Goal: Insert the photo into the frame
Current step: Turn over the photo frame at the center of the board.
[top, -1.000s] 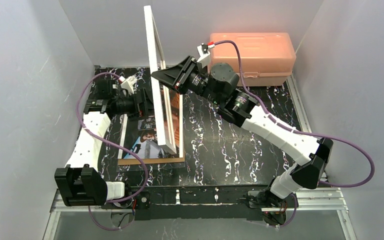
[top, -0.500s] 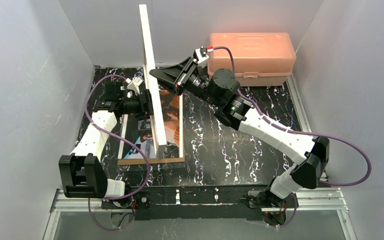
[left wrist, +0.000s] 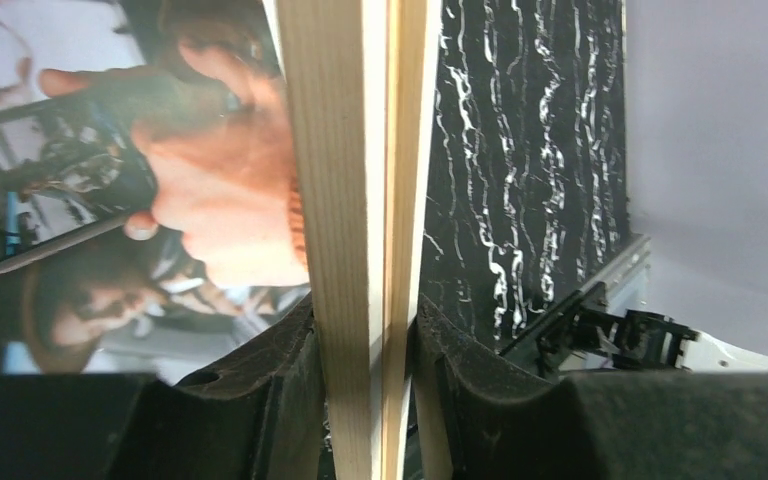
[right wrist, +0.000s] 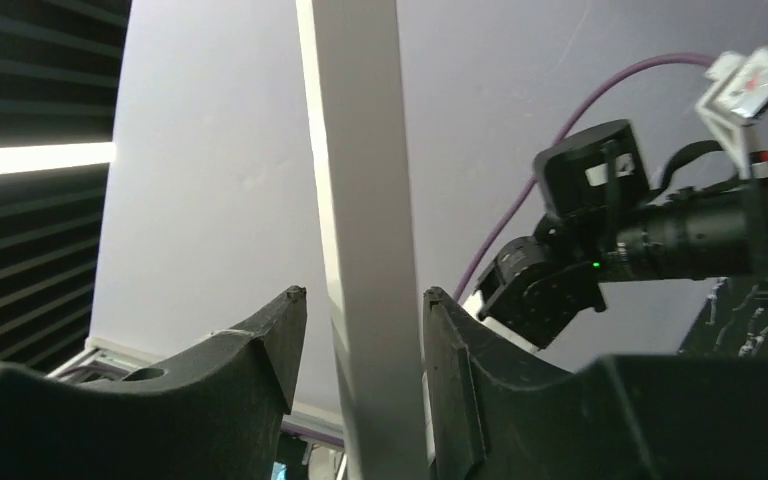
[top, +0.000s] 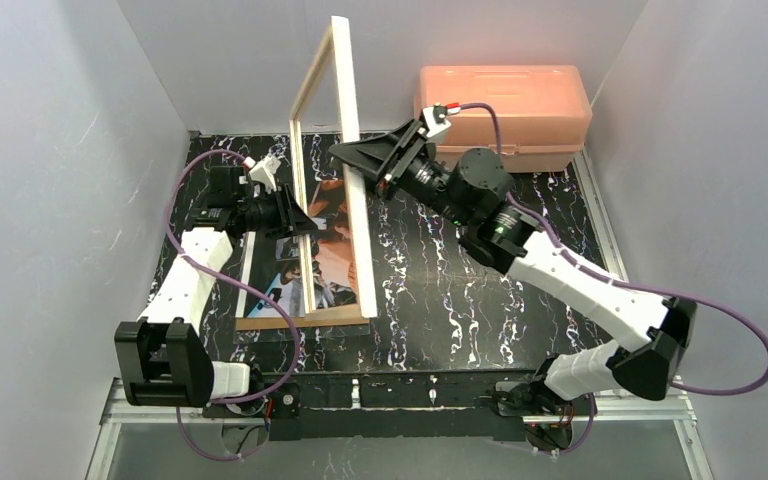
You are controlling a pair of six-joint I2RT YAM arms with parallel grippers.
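The frame [top: 361, 250] stands raised on edge above the tabletop [top: 440, 290], tilted, with its lower end over the photo [top: 332, 250]. The photo lies flat, face up, on a brown backing board [top: 300, 321]. The left pincer [top: 295, 215] pinches one long rail, and the left wrist view shows both pads [left wrist: 270, 400] pressed against bare light wood. The right pincer [top: 350, 158] straddles the opposite, white-faced rail with its jaws spread. The right wrist view shows a slim gap beside each finger [right wrist: 250, 370], so this pincer is judged to guide the frame rather than carry it. The frame is a thin, straight-sided rectangle, smooth white on one face and grained wood on the other. It should be light and stiff along each rail, but liable to twist at the corners if it is loaded from one side only. Grip at mid-rail, across the narrow section, as the left pincer does. The photo is a glossy sheet, likely thin, flexible and slippery, and easily creased or scuffed. Handle it by an edge or slide it flat. A ribbed orange plastic box [top: 505, 105] sits at the far side, well apart from the work.
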